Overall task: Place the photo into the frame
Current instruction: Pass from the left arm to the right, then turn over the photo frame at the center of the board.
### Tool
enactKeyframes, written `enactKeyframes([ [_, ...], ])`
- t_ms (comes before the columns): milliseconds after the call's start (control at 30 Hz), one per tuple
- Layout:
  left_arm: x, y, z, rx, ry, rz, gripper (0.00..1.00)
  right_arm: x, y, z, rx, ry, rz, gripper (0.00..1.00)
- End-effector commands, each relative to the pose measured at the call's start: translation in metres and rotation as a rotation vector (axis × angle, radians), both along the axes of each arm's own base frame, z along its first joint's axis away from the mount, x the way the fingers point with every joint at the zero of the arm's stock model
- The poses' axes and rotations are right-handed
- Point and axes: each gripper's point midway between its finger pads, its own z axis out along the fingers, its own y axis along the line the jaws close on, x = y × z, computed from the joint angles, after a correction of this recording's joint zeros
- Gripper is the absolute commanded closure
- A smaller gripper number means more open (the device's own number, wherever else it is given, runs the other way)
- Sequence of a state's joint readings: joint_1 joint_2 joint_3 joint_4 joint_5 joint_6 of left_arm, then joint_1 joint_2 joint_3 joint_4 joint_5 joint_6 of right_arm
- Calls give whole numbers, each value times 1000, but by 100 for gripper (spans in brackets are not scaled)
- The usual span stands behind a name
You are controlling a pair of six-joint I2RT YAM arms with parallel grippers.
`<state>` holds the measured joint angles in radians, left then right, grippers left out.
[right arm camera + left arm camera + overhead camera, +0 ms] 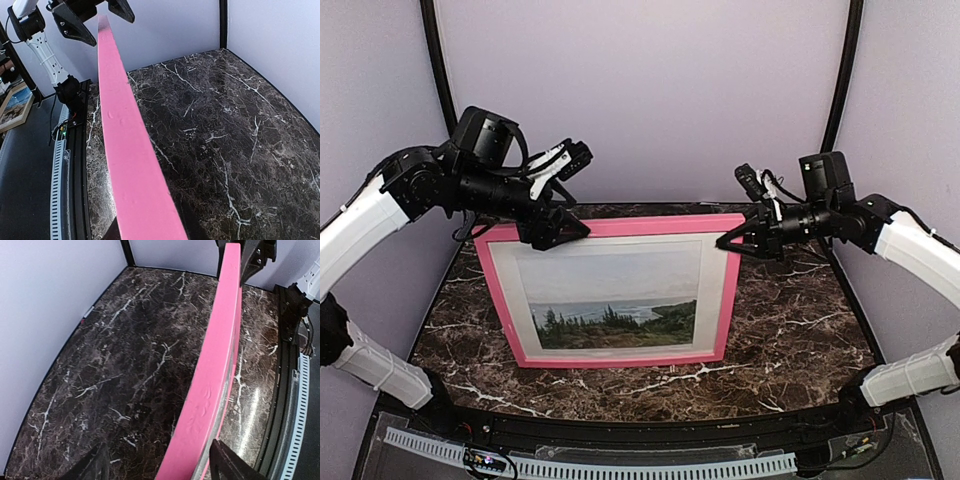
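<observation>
The frame (620, 357), with the photo (610, 300) showing inside, is standing on edge on the bench (790, 330), the left hand (570, 228) straddling its top rail wide while the right hand (728, 242) is sitting narrow at the other top corner, likely propping it upright, though I cannot tell whether it is gripping.

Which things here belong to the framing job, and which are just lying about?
Part of the job:
pink frame, standing on edge
photo inside it
white mat around the photo
left end effector
right end effector

Just around:
marble table
framed picture off the table
cable duct
</observation>
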<state>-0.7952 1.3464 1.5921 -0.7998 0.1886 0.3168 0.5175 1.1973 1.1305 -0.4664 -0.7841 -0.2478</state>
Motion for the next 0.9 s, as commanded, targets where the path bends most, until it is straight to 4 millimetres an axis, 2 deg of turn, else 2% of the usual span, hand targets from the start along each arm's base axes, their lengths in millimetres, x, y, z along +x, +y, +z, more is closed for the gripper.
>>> enactKeyframes([
  [0, 17, 20, 42, -98, -155, 145, 25, 18, -1, 1, 3, -7, -65, 99],
  [67, 30, 35, 54, -108, -216, 248, 21, 25, -4, -3, 1, 19, -96, 99],
  [100, 32, 40, 63, -130, -242, 275, 21, 29, -7, -4, 2, 31, -114, 99],
  [233, 39, 60, 77, -166, -292, 397, 17, 49, -16, -11, -7, 99, -183, 99],
  [333, 42, 74, 80, -184, -295, 480, 16, 63, -21, -20, -30, 154, -221, 97],
  [400, 44, 80, 74, -185, -277, 530, 15, 73, -23, -29, -49, 189, -245, 96],
  [533, 46, 93, 48, -198, -191, 646, 14, 88, -25, -40, -56, 248, -263, 92],
  [600, 45, 96, 25, -195, -125, 693, 14, 96, -26, -47, -54, 282, -260, 89],
  [667, 44, 97, 15, -226, -74, 733, 14, 105, -27, -55, -51, 319, -260, 87],
  [867, 46, 106, -43, -215, 48, 859, 13, 127, -29, -84, -41, 423, -246, 80],
])
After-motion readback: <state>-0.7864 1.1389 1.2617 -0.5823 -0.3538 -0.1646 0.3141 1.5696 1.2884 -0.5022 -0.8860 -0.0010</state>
